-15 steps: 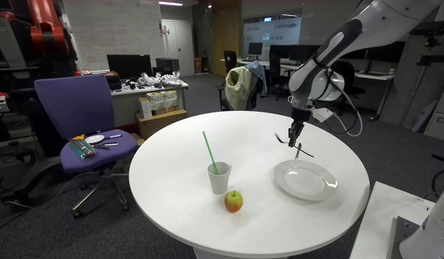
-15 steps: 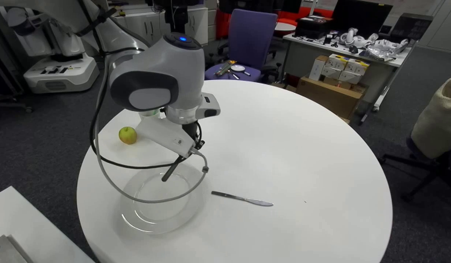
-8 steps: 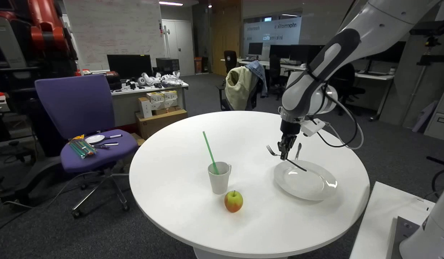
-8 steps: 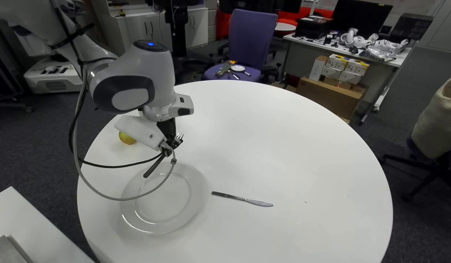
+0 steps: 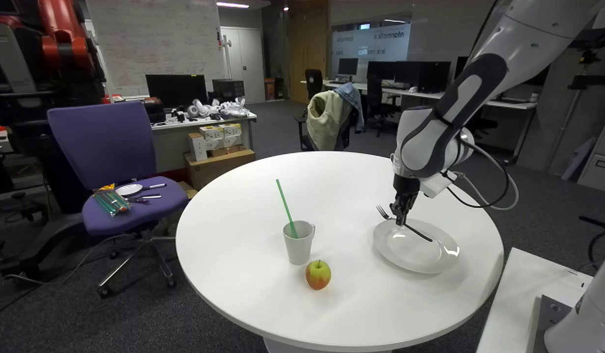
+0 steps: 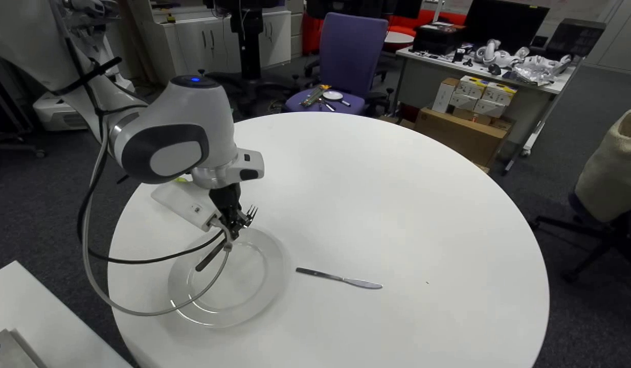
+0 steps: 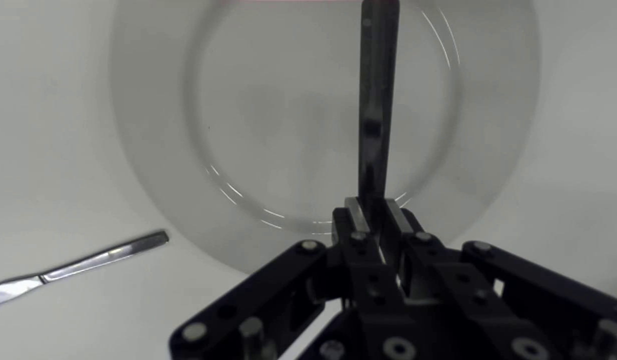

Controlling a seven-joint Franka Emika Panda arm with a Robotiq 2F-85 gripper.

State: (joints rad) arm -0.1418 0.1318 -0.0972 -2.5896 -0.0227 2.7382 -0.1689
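My gripper is shut on a fork, gripping it partway along its length. In the wrist view the fork's dark handle stretches away from between the fingertips, above the plate. The fork's tines stick out on the opposite side of the jaws in both exterior views. The gripper hangs over the rim area of the white plate; the fork looks slightly raised above it. A knife lies on the table beside the plate, also left of the jaws in the wrist view; the arm hides it in an exterior view.
A white mug with a green straw stands on the round white table, an apple close by. A purple chair holds a packet and utensils. Cables hang from the arm over the table.
My gripper has come down and moved over the plate's rim, carrying the fork with it. The fork's handle now reaches across the plate. Plate, knife, mug and apple have stayed put.
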